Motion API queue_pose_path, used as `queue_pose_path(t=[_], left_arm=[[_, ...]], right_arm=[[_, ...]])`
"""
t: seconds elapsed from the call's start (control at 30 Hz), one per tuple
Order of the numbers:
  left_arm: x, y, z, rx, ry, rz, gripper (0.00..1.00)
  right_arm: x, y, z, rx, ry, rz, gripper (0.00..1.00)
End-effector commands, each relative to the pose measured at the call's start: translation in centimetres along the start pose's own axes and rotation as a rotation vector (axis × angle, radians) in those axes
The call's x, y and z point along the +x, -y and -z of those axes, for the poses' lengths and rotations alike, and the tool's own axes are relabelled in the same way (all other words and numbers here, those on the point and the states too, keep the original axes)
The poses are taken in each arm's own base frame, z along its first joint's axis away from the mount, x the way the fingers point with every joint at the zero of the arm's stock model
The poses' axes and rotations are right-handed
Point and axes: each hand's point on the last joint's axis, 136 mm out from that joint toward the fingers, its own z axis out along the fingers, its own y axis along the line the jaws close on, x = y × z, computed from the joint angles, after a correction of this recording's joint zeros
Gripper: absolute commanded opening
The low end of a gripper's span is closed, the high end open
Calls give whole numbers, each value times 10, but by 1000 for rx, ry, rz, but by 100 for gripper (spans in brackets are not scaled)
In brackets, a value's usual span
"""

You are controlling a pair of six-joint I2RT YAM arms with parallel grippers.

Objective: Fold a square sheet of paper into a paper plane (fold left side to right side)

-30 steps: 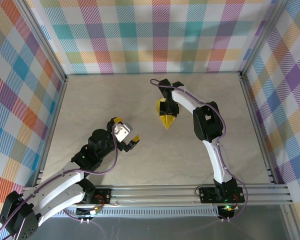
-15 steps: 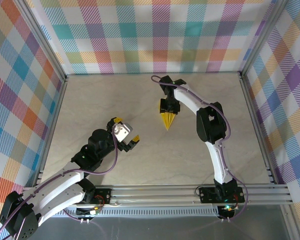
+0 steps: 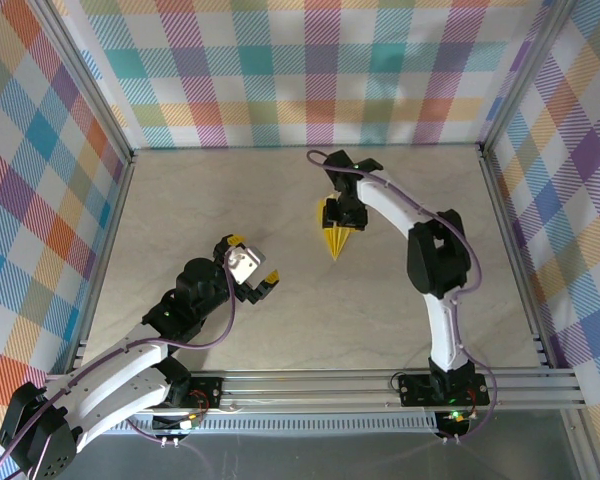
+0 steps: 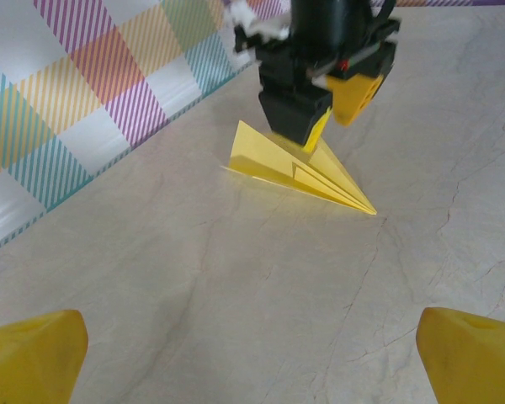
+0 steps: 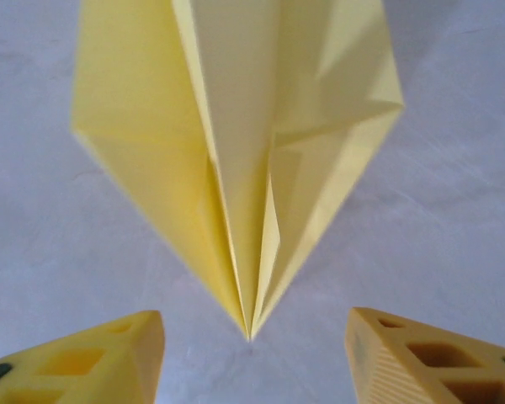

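Note:
The paper plane (image 3: 331,238) is a narrow yellow dart lying flat on the table, its point toward the near edge. Its centre crease and fanned wings (image 5: 236,143) show in the right wrist view. My right gripper (image 3: 344,212) hovers over the plane's wide back end, open and holding nothing. In the right wrist view the plane's point lies between the two yellow fingertips of that gripper (image 5: 252,326) without touching them. In the left wrist view the plane (image 4: 299,172) lies below the right gripper (image 4: 324,114). My left gripper (image 3: 263,283) stands open and empty, well short of the plane, over bare table (image 4: 248,337).
The marbled table (image 3: 230,200) is boxed in by checked walls (image 3: 300,70) at the back and both sides. A metal rail (image 3: 330,385) runs along the near edge by the arm bases.
The right arm's elbow has swung to the right and its gripper has shifted slightly right over the plane. The plane looks narrower and flatter now. The left arm has not moved.

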Motion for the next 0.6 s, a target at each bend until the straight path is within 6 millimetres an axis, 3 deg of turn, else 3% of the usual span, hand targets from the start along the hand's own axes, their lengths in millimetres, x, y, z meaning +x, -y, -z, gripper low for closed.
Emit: queue_pose_path(t=[0.0, 0.2, 0.4, 0.57], left_arm=[[-9, -1, 5, -1, 53, -11, 100], [-13, -4, 8, -16, 74, -15, 100], [-9, -9, 6, -43, 55, -34, 100], [-5, -11, 5, -62, 39, -52, 100]], right_arm=[[4, -1, 50, -52, 121, 41, 66], [30, 27, 85, -93, 261, 40, 82], [49, 81, 98, -49, 376, -27, 99], [60, 127, 107, 29, 501, -54, 99]])
